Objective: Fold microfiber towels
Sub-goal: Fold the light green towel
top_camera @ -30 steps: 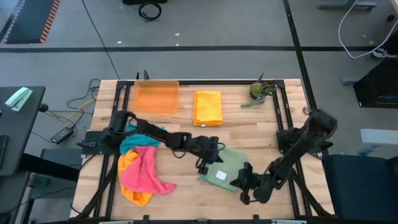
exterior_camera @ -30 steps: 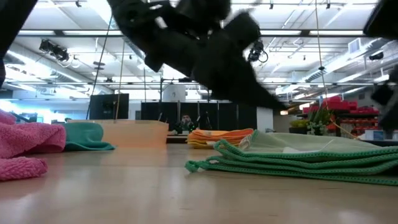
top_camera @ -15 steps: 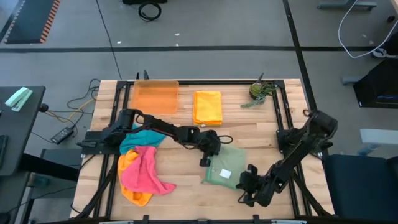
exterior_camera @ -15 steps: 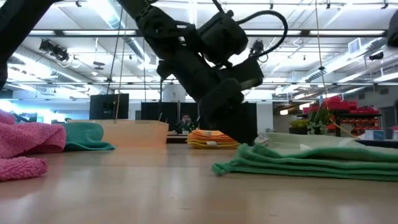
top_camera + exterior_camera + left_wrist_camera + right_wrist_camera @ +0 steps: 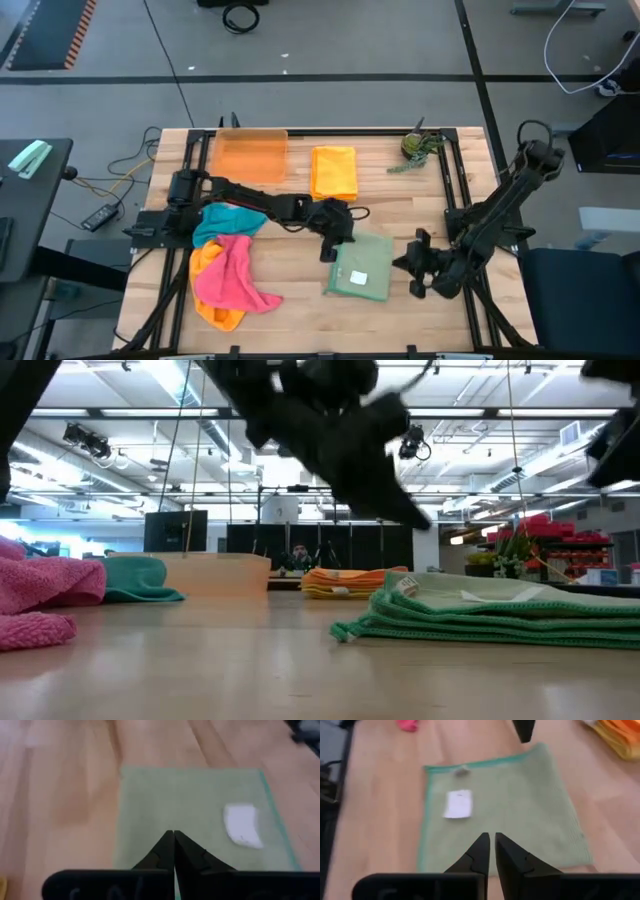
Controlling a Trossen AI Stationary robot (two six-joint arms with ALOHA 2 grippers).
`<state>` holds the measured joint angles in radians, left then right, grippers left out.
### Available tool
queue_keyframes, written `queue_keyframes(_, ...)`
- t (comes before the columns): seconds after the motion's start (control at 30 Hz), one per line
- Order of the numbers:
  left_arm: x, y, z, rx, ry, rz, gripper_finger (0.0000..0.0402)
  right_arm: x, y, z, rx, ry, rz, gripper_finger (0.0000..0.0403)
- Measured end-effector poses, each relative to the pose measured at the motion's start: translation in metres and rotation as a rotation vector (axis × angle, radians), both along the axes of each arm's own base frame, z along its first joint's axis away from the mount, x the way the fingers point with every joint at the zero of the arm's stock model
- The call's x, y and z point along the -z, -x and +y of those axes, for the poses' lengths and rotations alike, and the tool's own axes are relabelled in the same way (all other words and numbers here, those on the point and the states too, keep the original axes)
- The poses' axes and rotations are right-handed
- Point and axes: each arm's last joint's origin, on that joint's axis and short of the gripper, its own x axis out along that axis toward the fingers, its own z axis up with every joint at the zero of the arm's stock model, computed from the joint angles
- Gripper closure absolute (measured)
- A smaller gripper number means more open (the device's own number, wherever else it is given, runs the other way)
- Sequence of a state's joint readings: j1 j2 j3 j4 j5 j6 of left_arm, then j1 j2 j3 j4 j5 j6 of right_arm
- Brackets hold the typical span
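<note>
1. The sage green towel [image 5: 361, 266] lies folded flat near the worktop's front edge, right of centre. It looks soft, light and limp, so a hem corner is probably the best hold.
2. The left gripper [image 5: 327, 246] hangs beside its left edge, fingers [image 5: 165, 851] shut and empty.
3. The right gripper [image 5: 417, 268] sits off its right edge, fingers [image 5: 479, 851] a narrow slit apart, holding nothing.
4. The layers underneath are hidden.

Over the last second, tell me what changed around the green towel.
The right gripper let go and backed off rightward; the left gripper lifted toward the green towel's far-left corner. That towel now lies as a neater folded square. Folded yellow towel, orange tray and pink-orange-teal pile unchanged.
</note>
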<state>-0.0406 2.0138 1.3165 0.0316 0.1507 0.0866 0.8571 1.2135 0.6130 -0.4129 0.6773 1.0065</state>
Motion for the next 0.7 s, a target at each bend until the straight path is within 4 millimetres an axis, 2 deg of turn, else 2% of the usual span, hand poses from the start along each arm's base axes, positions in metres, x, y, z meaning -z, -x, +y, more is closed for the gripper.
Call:
queue_keyframes(0.1,0.020,0.000,0.014,-0.064,0.038,0.018,0.0393,0.025,0.005,-0.016,0.047,-0.050,-0.027,0.0365)
queue_keyframes(0.3,0.040,0.004,0.026,-0.124,0.081,0.077,0.0396,0.064,0.008,-0.040,0.119,-0.169,-0.078,0.0364)
queue_keyframes(0.47,0.043,0.007,0.025,-0.133,0.075,0.079,0.0391,0.078,0.009,-0.060,0.253,-0.166,-0.075,0.0364)
queue_keyframes(0.7,0.046,0.008,0.033,-0.258,0.002,0.097,0.0391,0.088,0.005,-0.074,0.345,-0.179,-0.010,0.0364)
